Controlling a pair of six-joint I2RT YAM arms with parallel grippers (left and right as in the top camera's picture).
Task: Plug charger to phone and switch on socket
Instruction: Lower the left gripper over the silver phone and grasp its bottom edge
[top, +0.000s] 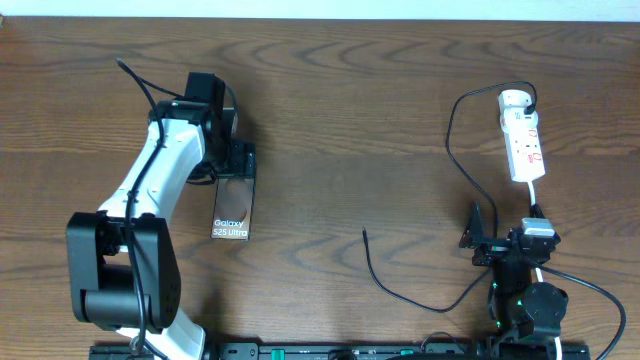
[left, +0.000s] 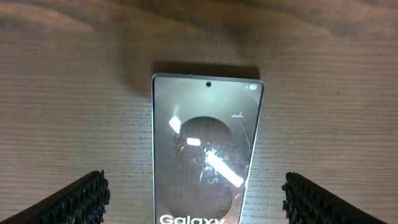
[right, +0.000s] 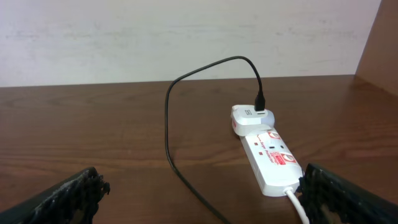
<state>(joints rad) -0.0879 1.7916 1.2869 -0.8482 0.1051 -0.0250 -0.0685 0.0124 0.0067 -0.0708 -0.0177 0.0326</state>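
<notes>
Worktop (top: 360, 110): dark wood. Left arm (top: 150, 200) reaches over the far end of the phone (top: 232, 205). Left jaws are spread wide, one on each side of the phone in the wrist view, clear of it. Right arm (top: 525, 290) is at the near right edge. Right jaws are also spread, gripping nothing, facing the socket (top: 526, 148). Socket lies far right, its white cord running toward the right arm. Phone is flat, lettering up, left of centre. Charger (right: 166, 124): adapter (top: 514, 100) sits at the socket's far end, cable loops left and down. Plug tip (top: 365, 233) is loose on the worktop, well apart from the phone. Switch position: cannot tell.
</notes>
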